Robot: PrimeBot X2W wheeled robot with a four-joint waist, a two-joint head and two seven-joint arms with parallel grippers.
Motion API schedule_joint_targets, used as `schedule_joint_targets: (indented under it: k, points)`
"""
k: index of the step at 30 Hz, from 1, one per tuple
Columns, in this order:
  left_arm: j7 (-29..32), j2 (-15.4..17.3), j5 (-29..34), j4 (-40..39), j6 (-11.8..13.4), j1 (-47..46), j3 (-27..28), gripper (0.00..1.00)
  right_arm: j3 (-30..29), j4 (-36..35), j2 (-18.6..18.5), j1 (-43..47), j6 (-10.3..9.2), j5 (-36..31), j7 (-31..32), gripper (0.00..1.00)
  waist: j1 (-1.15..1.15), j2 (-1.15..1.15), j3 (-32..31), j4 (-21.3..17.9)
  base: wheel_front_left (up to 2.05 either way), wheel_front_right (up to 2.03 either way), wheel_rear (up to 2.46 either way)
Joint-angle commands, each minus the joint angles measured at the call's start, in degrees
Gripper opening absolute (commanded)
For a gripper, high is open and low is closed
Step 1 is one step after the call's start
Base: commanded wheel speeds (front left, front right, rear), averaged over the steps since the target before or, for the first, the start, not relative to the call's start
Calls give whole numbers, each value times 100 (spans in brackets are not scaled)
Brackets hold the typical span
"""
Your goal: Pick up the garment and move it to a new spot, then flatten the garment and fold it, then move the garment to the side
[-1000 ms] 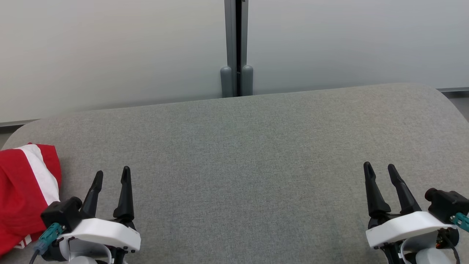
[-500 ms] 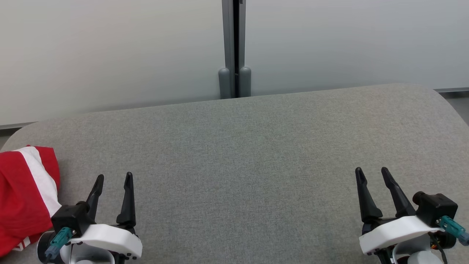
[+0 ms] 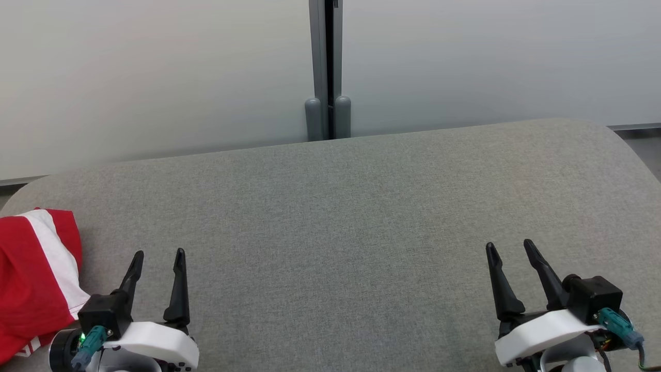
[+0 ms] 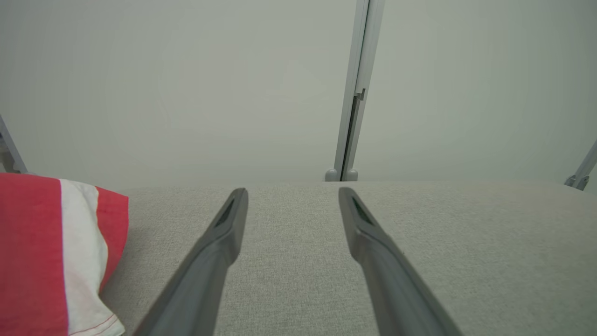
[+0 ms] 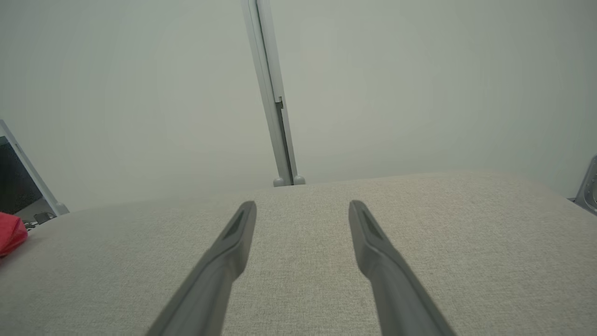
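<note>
Looking down from the head, we see a big grey soft top (image 3: 361, 206) with round corners. Its far edge runs along a pale wall (image 3: 155, 77). A grey post (image 3: 326, 62) stands in that wall, just behind the middle of the far edge.

The garment (image 3: 36, 279) is red with a white stripe. It lies bunched up at the left edge of the top, and part of it runs out of the picture there.

Our left gripper (image 3: 159, 252) is at the near left, just beside the garment but not touching it. Its two dark fingers stand apart, and we see grey top between them. In the left wrist view the garment's round red edge sits near the left finger.

Our right gripper (image 3: 508, 243) is at the near right, well apart from the garment. Its fingers stand apart too, with grey top showing between them.

Between the two grippers the grey top stretches wide and flat, all the way to the far edge. At the far right the corner curves round, and a bit of floor (image 3: 645, 144) shows past it.
</note>
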Motion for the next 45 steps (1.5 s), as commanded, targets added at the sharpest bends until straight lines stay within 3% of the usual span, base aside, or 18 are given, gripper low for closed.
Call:
schedule_joint_targets:
  k: [1, 14, 30, 39, 45]
  points:
    - [-46, -1, 102, 7, 33, -48, 34, 100, 32, 13, -11, -31, 0, -107, -67, 100, 0, 0, 0, -2, 0, 0, 0]
    - [-188, -50, 629, 168, -13, -69, 88, 100, 79, 131, 21, -61, 0, -502, -189, 100, 0, 0, -26, -42, 0, 0, 0]
    - [-179, -132, 601, 302, -73, -129, 149, 100, 25, 125, 6, -52, 0, -490, -145, 100, 0, 0, -36, 90, 0, 0, 0]
    - [-179, -136, 658, 313, -106, -235, 114, 100, -47, -30, -12, -18, 0, -531, -126, 100, 0, 0, -28, 631, 0, 0, 0]
    - [-178, -67, 685, 296, -122, -287, 158, 100, 20, -169, 32, 7, 0, -525, -67, 100, 0, 0, -30, 1304, 0, 0, 0]
